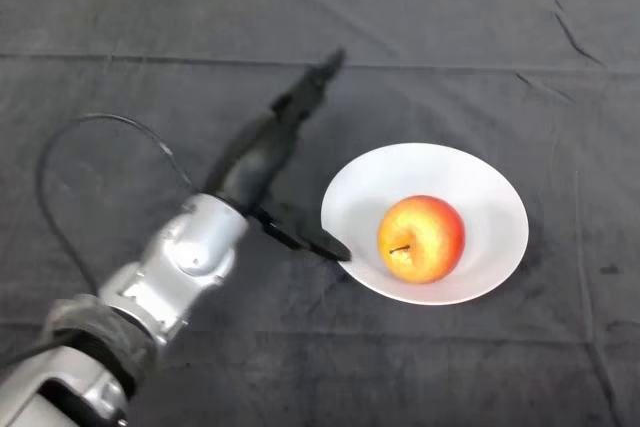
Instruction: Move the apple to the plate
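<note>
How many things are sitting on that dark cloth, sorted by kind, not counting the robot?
Apple: 1, red and yellow, lying in the plate
Plate: 1, white
Total: 2

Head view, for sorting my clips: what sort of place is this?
Probably a robot test bench, not a home: a table under plain dark cloth, with just one white plate holding an apple.

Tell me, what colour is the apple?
Red and yellow-orange; the apple shows best in the head view, on the white plate.
</note>
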Controlling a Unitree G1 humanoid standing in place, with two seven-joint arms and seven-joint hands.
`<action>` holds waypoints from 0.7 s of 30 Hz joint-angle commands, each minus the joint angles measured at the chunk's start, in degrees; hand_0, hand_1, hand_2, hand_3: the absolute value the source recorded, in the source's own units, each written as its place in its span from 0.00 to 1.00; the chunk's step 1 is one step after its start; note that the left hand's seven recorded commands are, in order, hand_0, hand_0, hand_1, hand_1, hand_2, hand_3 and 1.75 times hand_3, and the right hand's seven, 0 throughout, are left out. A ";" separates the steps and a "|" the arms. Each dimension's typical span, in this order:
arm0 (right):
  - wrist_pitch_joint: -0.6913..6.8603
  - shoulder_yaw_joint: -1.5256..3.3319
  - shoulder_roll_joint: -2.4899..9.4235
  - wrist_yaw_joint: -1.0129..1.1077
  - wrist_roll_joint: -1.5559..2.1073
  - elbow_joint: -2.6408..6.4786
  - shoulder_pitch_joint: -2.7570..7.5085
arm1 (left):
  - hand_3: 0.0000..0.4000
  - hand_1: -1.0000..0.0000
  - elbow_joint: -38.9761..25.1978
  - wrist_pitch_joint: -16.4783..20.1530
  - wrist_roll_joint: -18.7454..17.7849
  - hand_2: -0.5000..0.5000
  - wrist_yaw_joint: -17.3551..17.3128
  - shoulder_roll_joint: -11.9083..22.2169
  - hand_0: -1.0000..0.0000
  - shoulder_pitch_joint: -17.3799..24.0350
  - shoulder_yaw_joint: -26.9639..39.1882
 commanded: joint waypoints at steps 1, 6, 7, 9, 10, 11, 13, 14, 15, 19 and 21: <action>0.18 -1.11 -1.70 0.34 -0.53 0.86 -0.48 | 0.00 1.00 -2.27 -1.40 -0.96 0.50 0.09 3.87 1.00 -2.25 2.39; 0.17 -1.10 -1.69 0.34 -0.55 0.84 -0.47 | 0.00 1.00 -5.38 -2.28 -2.00 0.50 1.48 7.17 1.00 -0.36 7.07; 0.16 -1.10 -1.69 0.34 -0.55 0.84 -0.47 | 0.00 1.00 -6.07 -2.38 -2.18 0.50 1.79 7.77 1.00 0.10 7.92; 0.16 -1.10 -1.68 0.33 -0.56 0.82 -0.47 | 0.00 1.00 -7.74 -2.60 -2.45 0.50 2.68 9.04 1.00 1.34 9.84; 0.15 -1.10 -1.67 0.33 -0.56 0.81 -0.46 | 0.00 1.00 -8.46 -2.68 -2.50 0.50 3.14 9.51 1.00 1.91 10.63; 0.15 -1.10 -1.66 0.33 -0.56 0.80 -0.46 | 0.00 1.00 -9.29 -2.81 -2.54 0.50 3.68 10.06 1.00 2.63 11.55; 0.15 -1.09 -1.65 0.32 -0.57 0.78 -0.45 | 0.00 1.00 -10.76 -3.03 -2.52 0.50 4.71 10.96 1.00 3.99 13.17; 0.14 -1.09 -1.64 0.32 -0.57 0.76 -0.45 | 0.00 1.00 -11.52 -3.14 -2.47 0.50 5.28 11.39 1.00 4.73 14.02; 0.14 -1.09 -1.64 0.31 -0.58 0.75 -0.44 | 0.00 1.00 -12.26 -3.25 -2.43 0.50 5.81 11.81 1.00 5.49 14.86; 0.13 -1.08 -1.61 0.28 -0.59 0.69 -0.42 | 0.00 1.00 -14.95 -3.57 -2.49 0.50 7.40 13.48 1.00 8.37 18.04; 0.13 -1.08 -1.59 0.27 -0.59 0.65 -0.41 | 0.00 1.00 -16.36 -3.68 -2.63 0.50 8.06 14.36 1.00 9.93 19.77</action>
